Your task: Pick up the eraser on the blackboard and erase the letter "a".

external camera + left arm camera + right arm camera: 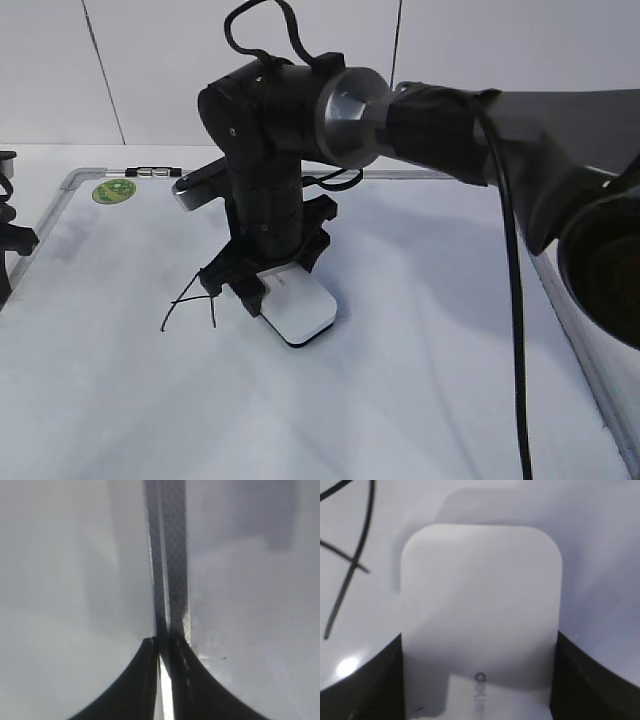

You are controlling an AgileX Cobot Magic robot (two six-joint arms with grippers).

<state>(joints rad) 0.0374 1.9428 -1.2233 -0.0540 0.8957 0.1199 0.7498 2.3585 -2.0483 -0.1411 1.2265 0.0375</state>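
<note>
The white eraser [303, 312] lies on the blackboard [430, 390], a white board with a silver frame. My right gripper [275, 282] reaches across from the right and is shut on the eraser's far end, one finger against each long side. In the right wrist view the eraser [480, 595] fills the middle between the two fingers [479, 680], with grey lettering near the jaws. Thin black marker strokes [190, 300] lie just left of the eraser and also show in the right wrist view [355, 555]. I cannot tell which letter they form. My left gripper [8, 240] is shut and empty at the board's left edge.
A round green sticker [114, 190] marks the board's far left corner. The left wrist view shows my left fingers [162, 642] over the board's metal frame [175, 580]. The right arm's cable [515, 300] hangs over the board's right side.
</note>
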